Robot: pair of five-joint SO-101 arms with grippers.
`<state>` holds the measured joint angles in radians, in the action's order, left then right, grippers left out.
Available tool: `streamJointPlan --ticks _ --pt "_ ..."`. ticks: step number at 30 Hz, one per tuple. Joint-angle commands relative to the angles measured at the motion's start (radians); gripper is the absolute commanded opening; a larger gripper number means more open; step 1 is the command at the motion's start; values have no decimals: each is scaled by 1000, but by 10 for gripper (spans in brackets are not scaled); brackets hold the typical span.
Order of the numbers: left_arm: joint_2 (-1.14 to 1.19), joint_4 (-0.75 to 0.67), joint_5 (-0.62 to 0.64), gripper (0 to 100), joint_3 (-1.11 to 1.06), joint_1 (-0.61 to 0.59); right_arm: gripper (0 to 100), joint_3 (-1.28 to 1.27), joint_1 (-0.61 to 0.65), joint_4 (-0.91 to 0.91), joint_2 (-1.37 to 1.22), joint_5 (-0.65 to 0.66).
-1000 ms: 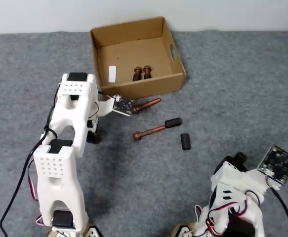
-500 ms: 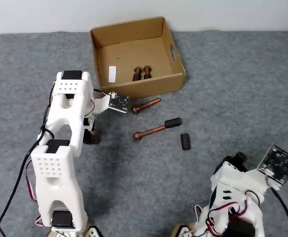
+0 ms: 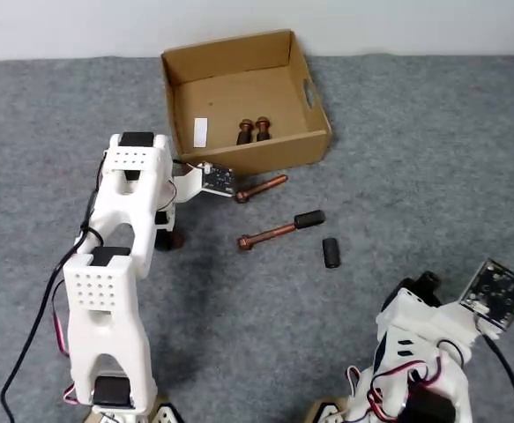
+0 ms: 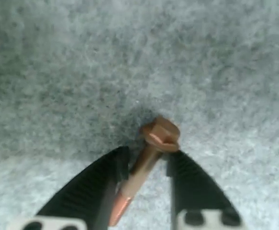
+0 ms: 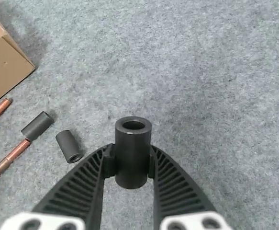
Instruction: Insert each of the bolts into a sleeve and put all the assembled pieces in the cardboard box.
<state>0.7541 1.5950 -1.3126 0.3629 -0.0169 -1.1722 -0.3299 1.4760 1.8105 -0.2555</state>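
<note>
My left gripper (image 4: 147, 155) is closing on a copper bolt (image 4: 152, 149) that lies on the grey carpet, hex head pointing away from the wrist. From above, that bolt (image 3: 176, 238) shows beside the left arm, below the cardboard box (image 3: 236, 160). My right gripper (image 5: 132, 164) is shut on an upright black sleeve (image 5: 132, 152), its bore open at the top. A bare bolt (image 3: 262, 187) lies next to the box. Another bolt (image 3: 268, 233) lies with a sleeve (image 3: 309, 218) on its end. A loose sleeve (image 3: 331, 252) rests nearby. Two assembled pieces (image 3: 253, 130) are in the box.
The right arm (image 3: 426, 344) sits at the lower right of the table. The right wrist view has the loose sleeve (image 5: 69, 146), the sleeved bolt (image 5: 15, 152) and the box corner (image 5: 3, 57) off to one side. Grey carpet (image 3: 415, 176) covers the table.
The left arm's wrist shifted a little to the left and then back right. The right arm and the loose parts have not moved.
</note>
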Motion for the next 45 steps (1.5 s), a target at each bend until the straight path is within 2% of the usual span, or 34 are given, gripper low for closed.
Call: streamJointPlan --ticks 1,6,16,20,25,29,32,38,42,45 --pt "-12 -3 18 6 33 48 9 8 -13 -25 2 12" --pt "-72 155 31 5 51 100 9 8 -13 -25 2 12" --pt "-299 150 509 5 -139 94 9 15 1 -25 4 12" --pt "-497 89 703 5 -242 66 9 26 105 -24 4 12" --pt "-815 31 867 5 -418 77 9 28 240 -24 4 12" --pt "-1043 5 1117 5 -533 83 9 28 331 -24 4 12" --pt "-1185 9 1289 5 -591 83 9 28 449 -24 4 12" --pt "-1448 -29 1323 5 -707 83 9 28 624 -24 4 12" --pt "-1692 -130 1478 5 -805 84 9 28 733 -25 4 12" --pt "-1890 -242 1516 5 -935 92 9 28 805 -25 4 12"
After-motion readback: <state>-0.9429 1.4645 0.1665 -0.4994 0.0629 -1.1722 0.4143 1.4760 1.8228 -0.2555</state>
